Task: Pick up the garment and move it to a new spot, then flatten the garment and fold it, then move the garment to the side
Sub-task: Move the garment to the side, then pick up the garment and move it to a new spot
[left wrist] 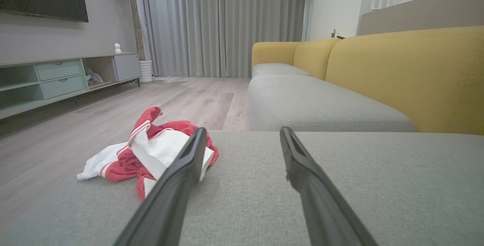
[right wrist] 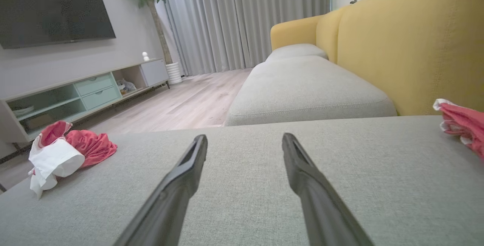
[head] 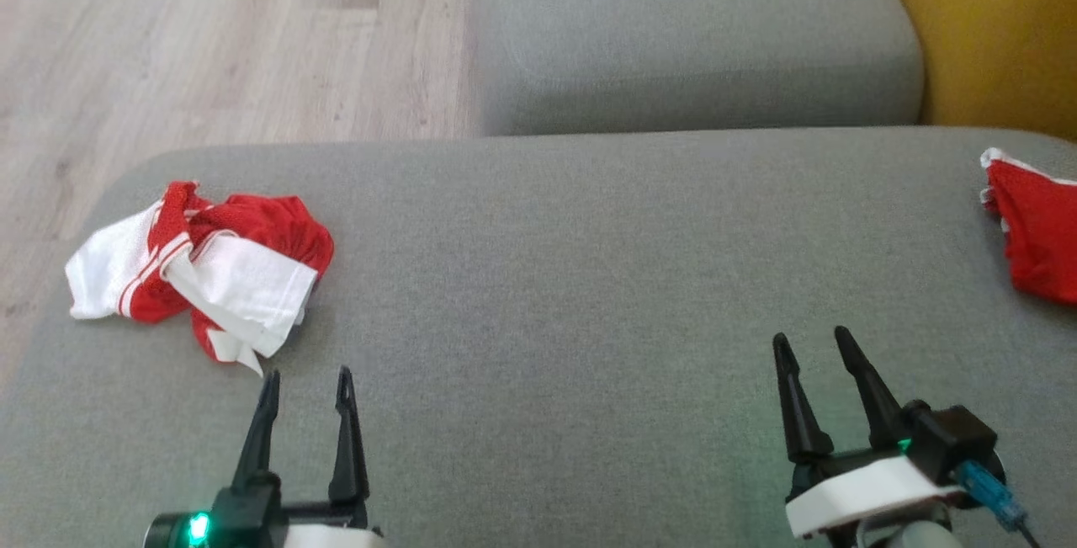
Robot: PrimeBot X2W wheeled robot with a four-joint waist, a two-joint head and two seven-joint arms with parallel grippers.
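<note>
A crumpled red and white garment (head: 202,266) lies bunched near the left edge of the grey cushion (head: 555,279); it also shows as garment (left wrist: 151,149) and garment (right wrist: 64,151). My left gripper (head: 307,380) hovers open just in front of it, a little to its right, holding nothing; in the left wrist view the left gripper (left wrist: 242,132) has its left finger overlapping the cloth's right side. My right gripper (head: 812,342) stands open over bare cushion at the lower right, also as right gripper (right wrist: 244,138), empty.
A second red and white cloth (head: 1035,228) lies at the cushion's right edge, seen too as cloth (right wrist: 461,123). Another grey seat cushion (head: 690,34) lies beyond, with the yellow sofa back (head: 993,26) to the right. Wooden floor (head: 210,43) borders the left.
</note>
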